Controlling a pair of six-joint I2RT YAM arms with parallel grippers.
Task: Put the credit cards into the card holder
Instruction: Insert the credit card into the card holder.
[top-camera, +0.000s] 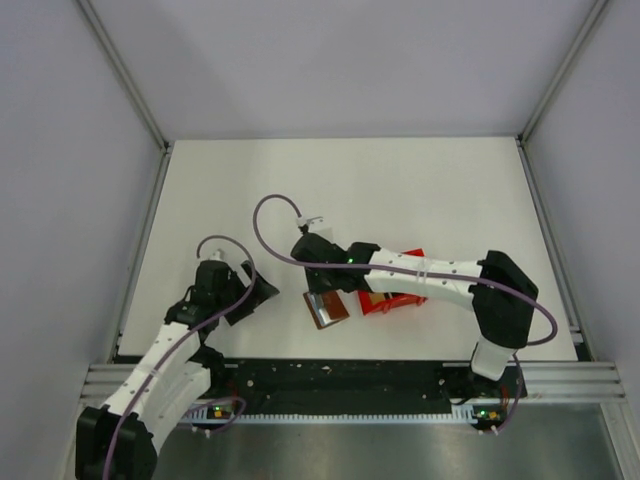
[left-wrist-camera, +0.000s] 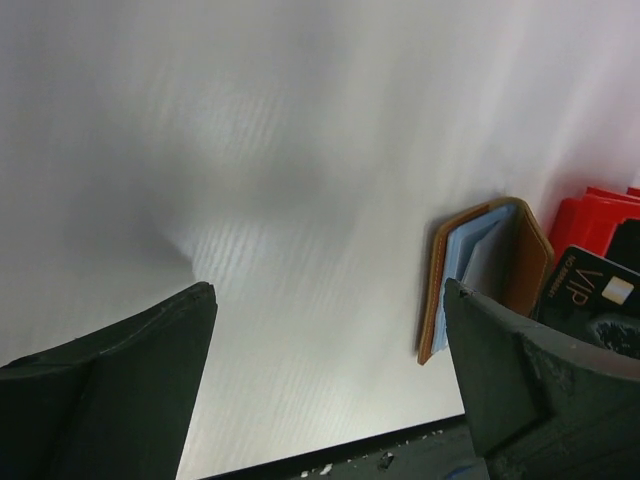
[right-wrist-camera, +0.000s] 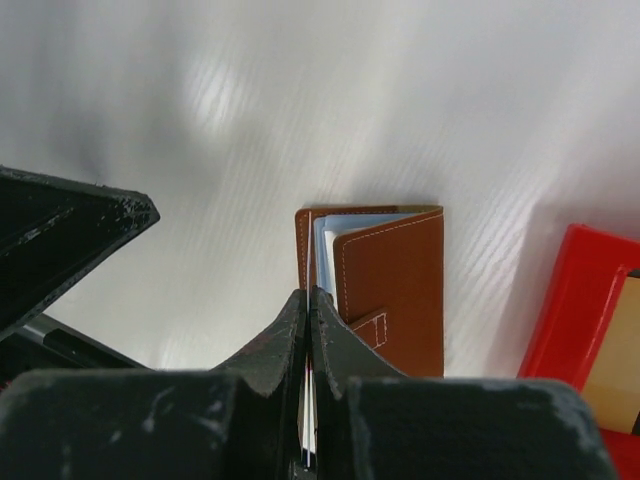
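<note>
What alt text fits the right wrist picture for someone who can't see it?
A closed black gripper pinches what looks like a thin card edge-on, over an open brown card holder on a white table; a red box sits at right.

**A:** Top view's evenly bright for you, lit from overhead. The white matte table looks flat, with only faint, soft shadows.

**B:** On your left wrist view there's streaky glare across that surface and a grey smudge of shadow at left. The dark fingers of the left gripper are mush up close.

**A:** Right wrist: your brown leather-like folding wallet is sharp, stitching readable. The thin plastic card, edge-on in the right gripper, blurs to a sliver.
</note>
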